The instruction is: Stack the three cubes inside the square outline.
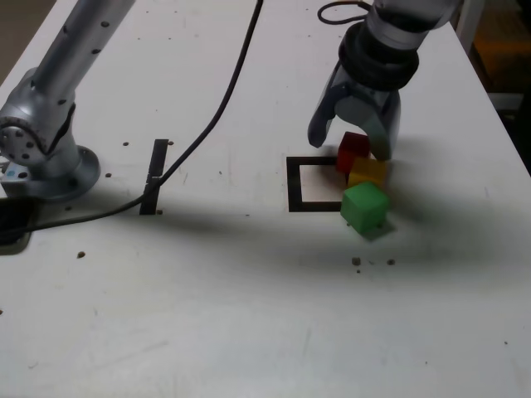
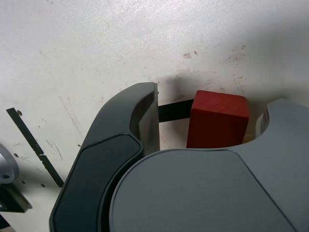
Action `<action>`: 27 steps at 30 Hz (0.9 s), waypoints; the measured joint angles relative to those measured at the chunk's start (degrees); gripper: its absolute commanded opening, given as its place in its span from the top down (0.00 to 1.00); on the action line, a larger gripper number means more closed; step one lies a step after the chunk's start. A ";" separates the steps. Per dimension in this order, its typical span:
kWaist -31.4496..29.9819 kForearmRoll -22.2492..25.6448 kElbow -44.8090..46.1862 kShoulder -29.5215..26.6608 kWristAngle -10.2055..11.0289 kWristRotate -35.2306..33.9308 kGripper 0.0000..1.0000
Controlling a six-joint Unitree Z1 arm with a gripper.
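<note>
Red cube (image 2: 218, 119) base hidden by gripper (image 2: 207, 130); arm cropped.

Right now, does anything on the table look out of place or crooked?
The three cubes sit in a crooked row along the square outline's right edge in the exterior view: red cube, yellow cube, green cube, none stacked, none fully inside.
</note>
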 measured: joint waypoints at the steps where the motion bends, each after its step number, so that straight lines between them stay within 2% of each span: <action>1: 0.00 -0.07 0.00 0.18 -0.08 0.00 0.21; 7: 0.00 -0.45 -0.38 1.14 -0.41 0.02 0.26; 16: 0.00 -0.75 -1.11 1.54 -0.41 0.02 0.43; 27: 0.00 -0.75 -2.05 1.54 -0.41 -0.20 0.71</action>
